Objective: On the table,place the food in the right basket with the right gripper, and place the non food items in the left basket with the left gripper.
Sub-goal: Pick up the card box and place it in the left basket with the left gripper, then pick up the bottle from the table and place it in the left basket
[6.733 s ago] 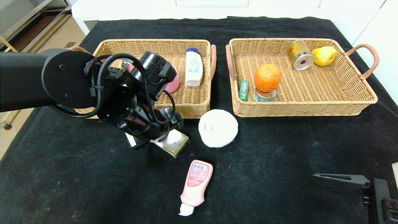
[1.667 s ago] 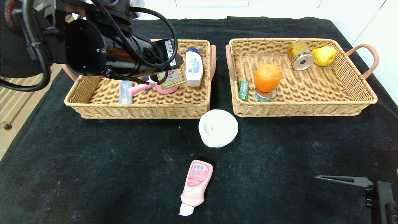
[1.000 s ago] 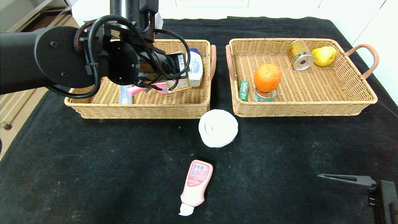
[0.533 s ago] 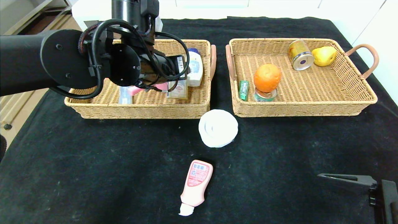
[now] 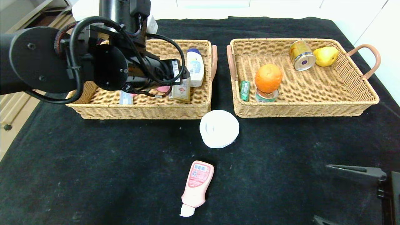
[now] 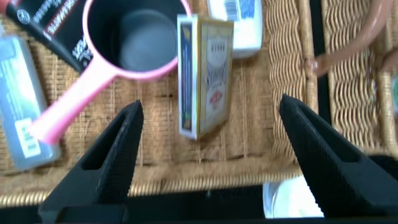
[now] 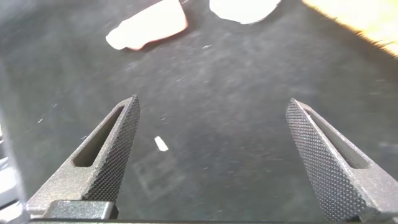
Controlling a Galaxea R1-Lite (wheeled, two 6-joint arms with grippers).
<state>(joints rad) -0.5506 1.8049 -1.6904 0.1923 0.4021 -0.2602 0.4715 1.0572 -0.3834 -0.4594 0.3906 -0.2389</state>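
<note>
Left gripper (image 6: 208, 155) in the upper left of the head view, above the left basket (image 5: 140, 107), fingers spread wide with nothing between them. Flat beige box (image 6: 204, 78) on edge on the wicker floor, clear of both fingers (leaning on what seems a pink cup (image 6: 134, 37), though the contact is hard to judge). Translucent oblong case (image 5: 126, 98) lying near the basket's front wall, half hidden by the arm. White bottle (image 5: 194, 67) along the basket's right side.

White round lidded tub (image 5: 219, 128) on the table (image 5: 93, 175) at centre frame, just in front of the gap between the baskets. Pink bottle (image 5: 196, 186) lower centre, lying flat, white cap toward the bottom edge.

Right basket (image 5: 300, 107) at upper right: orange (image 5: 268, 77) sitting on the small tin (image 5: 266, 96), gum pack (image 5: 244, 90) against the left wall, gold can (image 5: 302, 55) and yellow pear (image 5: 326, 56) at the back.

Right gripper (image 7: 214, 162) moving at the lower right corner, fingers wide apart, empty, over bare cloth.
</note>
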